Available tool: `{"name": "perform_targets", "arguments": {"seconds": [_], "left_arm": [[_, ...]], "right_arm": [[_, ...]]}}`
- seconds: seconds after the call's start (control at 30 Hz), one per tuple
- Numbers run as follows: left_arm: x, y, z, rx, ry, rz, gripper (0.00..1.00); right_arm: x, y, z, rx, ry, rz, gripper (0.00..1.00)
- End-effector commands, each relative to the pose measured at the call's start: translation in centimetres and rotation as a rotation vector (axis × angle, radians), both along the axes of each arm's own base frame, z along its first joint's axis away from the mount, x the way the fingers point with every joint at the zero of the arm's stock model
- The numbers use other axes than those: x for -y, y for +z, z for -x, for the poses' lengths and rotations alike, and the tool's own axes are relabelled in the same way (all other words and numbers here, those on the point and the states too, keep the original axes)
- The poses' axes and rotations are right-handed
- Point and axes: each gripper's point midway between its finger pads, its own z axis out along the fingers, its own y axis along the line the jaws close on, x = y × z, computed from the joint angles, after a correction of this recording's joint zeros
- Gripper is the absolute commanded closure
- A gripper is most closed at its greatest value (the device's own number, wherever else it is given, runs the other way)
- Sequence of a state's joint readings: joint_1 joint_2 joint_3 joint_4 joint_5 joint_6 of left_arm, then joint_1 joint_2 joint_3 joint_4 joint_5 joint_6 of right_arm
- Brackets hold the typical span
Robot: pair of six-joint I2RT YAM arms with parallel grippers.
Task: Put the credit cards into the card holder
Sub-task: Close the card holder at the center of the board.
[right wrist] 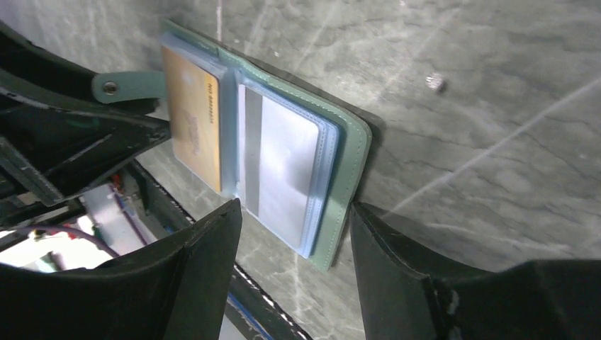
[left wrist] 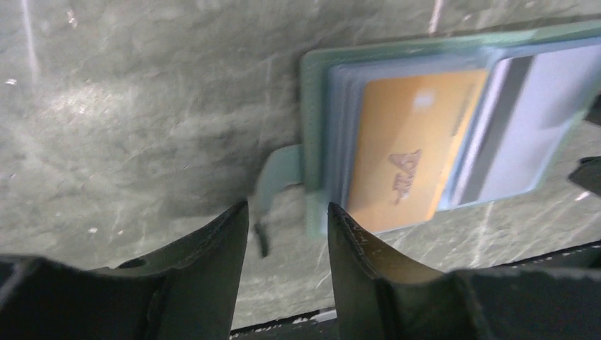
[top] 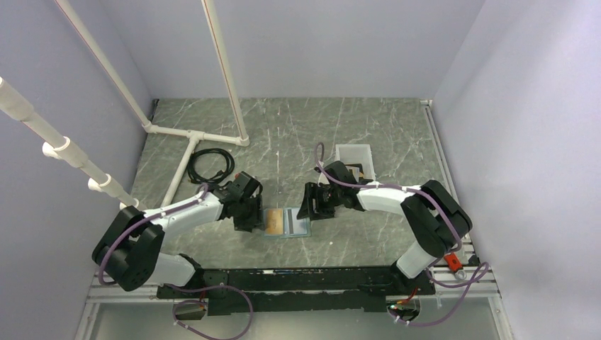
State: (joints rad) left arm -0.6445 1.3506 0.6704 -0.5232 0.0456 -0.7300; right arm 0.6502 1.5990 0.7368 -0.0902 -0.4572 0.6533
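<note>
Reaching in from the near edge of the grey marbled bench (top: 283, 134), the two arms are bending toward each other. The card holder (top: 287, 224) is lying between their hands, opened flat, with its light blue inside facing up and its sage-green cover showing as a rim all round.

The left hand (left wrist: 288, 209) is sitting low at the card holder's left edge with its fingers parted to a middling gap. The green strap tab (left wrist: 276, 177) with the snap stud (right wrist: 110, 87) is sticking out of that edge toward the gap. Bare bench is showing between the fingers, so they are gripping nothing; whether the tab is brushing a finger I cannot tell. The right hand (right wrist: 294, 209) is hanging over the opposite, right edge, its fingers parted as well and holding nothing.

The orange-yellow card (left wrist: 407, 156) is sitting in the stack of clear slots on the left half, the side nearer the left hand. The pale whitish card (right wrist: 283, 156), carrying a dark stripe along one side, is lying in the sleeves of the right half. Both credit cards are lying within the holder's outline.

Farther back, just behind the right arm's wrist, a white plastic bin (top: 353, 157) is standing on the bench. Over on the far left a coil of black cable (top: 211, 166) is lying beside a white pipe frame (top: 191, 134), whose tubes are rising toward the back wall
</note>
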Motion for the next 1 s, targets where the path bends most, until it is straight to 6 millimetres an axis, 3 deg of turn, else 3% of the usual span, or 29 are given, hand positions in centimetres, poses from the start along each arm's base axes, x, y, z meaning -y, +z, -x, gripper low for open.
{"name": "perform_targets", "arguments": {"seconds": [0.0, 0.1, 0.33, 0.5, 0.6, 0.7, 0.77, 0.87, 0.97], "left_arm": [[1.7, -1.3, -0.2, -0.015, 0.013, 0.087, 0.53], [2.4, -1.7, 0.1, -0.028, 0.012, 0.124, 0.59], [2.9, -1.4, -0.2, -0.015, 0.008, 0.152, 0.62], [2.5, -0.8, -0.1, -0.005, 0.025, 0.148, 0.63], [1.8, 0.1, 0.1, 0.016, 0.057, 0.142, 0.56], [0.9, 1.4, 0.4, 0.045, 0.091, 0.136, 0.36], [0.5, 2.3, 0.4, 0.068, 0.108, 0.144, 0.29], [0.1, 3.4, 0.3, 0.101, 0.134, 0.155, 0.29], [-0.4, 4.1, 0.0, 0.130, 0.155, 0.147, 0.37]], "right_arm": [[-2.2, 1.0, 0.2, -0.011, 0.006, -0.144, 0.40], [-3.6, 3.5, 0.8, 0.004, 0.057, -0.256, 0.40], [-5.8, 8.5, 1.2, 0.055, 0.117, -0.421, 0.42], [-8.2, 10.4, 1.6, 0.076, 0.170, -0.464, 0.42], [-9.7, 10.3, 2.2, 0.048, 0.215, -0.494, 0.42], [-9.8, 9.5, 2.3, 0.030, 0.222, -0.496, 0.43], [-9.5, 8.4, 1.9, 0.045, 0.216, -0.445, 0.42], [-9.7, 7.2, 1.9, 0.021, 0.237, -0.423, 0.43], [-9.9, 6.1, 2.0, 0.000, 0.245, -0.420, 0.53]]}}
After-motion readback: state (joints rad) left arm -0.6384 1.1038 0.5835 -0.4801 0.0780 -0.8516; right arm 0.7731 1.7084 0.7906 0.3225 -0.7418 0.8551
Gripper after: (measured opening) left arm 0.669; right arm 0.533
